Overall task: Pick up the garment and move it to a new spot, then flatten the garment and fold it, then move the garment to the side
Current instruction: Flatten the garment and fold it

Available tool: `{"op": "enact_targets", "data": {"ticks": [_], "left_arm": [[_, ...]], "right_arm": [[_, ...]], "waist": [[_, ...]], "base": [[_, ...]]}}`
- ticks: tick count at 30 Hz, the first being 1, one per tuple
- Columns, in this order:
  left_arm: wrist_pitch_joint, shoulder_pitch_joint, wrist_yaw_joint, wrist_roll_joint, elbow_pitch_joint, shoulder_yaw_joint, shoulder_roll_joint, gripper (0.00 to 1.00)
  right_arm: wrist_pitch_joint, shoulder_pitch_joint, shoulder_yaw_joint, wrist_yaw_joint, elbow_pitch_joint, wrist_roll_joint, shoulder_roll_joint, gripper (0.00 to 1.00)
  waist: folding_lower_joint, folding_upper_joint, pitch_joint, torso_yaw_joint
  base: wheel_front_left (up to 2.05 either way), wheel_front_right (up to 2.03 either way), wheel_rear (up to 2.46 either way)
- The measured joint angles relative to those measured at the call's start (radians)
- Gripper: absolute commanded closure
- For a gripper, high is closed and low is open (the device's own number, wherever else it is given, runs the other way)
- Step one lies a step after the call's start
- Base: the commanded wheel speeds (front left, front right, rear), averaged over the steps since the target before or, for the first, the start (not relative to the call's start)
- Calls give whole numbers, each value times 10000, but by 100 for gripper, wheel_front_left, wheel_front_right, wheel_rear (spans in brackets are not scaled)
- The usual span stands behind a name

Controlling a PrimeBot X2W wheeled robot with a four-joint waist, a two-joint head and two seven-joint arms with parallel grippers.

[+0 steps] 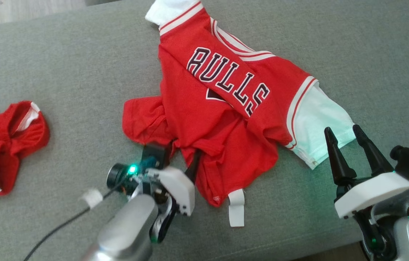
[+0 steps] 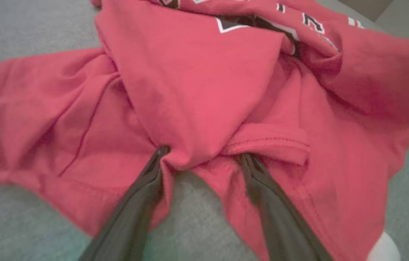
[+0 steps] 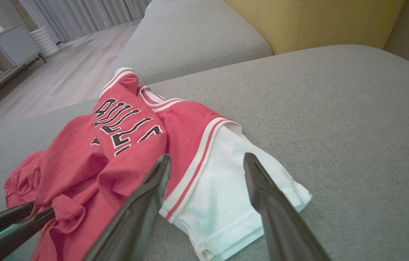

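Though no part of the job, worth noting at far left a crumpled red mesh garment with white trim (image 1: 5,145) on the grey woven sofa cushion (image 1: 63,65). Moving right, find the left gripper (image 1: 182,156) spread wide, fingers (image 2: 135,203) nosed into the near hem (image 1: 204,170) of the rumpled red jersey with white sleeves and black lettering (image 1: 218,119), a fold bunched between them, not pinched. Lies mid-cushion, long axis slanting from far middle to near right. Further right, see the right gripper (image 1: 342,127), likewise parted and empty, just near of the right-hand white sleeve (image 1: 320,119). Looks like a left-arm pick: closer, already in cloth.
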Motion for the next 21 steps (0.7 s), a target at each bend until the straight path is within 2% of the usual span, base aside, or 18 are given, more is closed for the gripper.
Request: {"op": "enact_targets", "data": {"ticks": [2, 3, 4, 14, 21], "left_arm": [[244, -284, -79, -79, 267, -56, -98, 0], [341, -375, -86, -94, 351, -94, -107, 61], [428, -442, -86, -92, 418, -140, -107, 100], [59, -587, 476, 391, 303, -259, 265, 100], [186, -216, 920, 163, -585, 391, 1413, 100]], "right_arm": [[-8, -36, 0, 0, 36, 2, 0, 0], [-27, -69, 4, 0, 44, 2, 2, 0], [-38, -102, 2, 0, 44, 2, 2, 0], [-42, -115, -184, 0, 27, -2, 65, 0], [-17, -113, -259, 0, -17, -4, 96, 0]], "waist": [[0, 0, 28, -37], [0, 0, 29, -50], [-1, 0, 26, -55], [0, 0, -72, 101], [0, 0, -139, 253]], "base": [[0, 0, 0], [0, 0, 0], [0, 0, 0], [0, 0, 0], [0, 0, 0]]}}
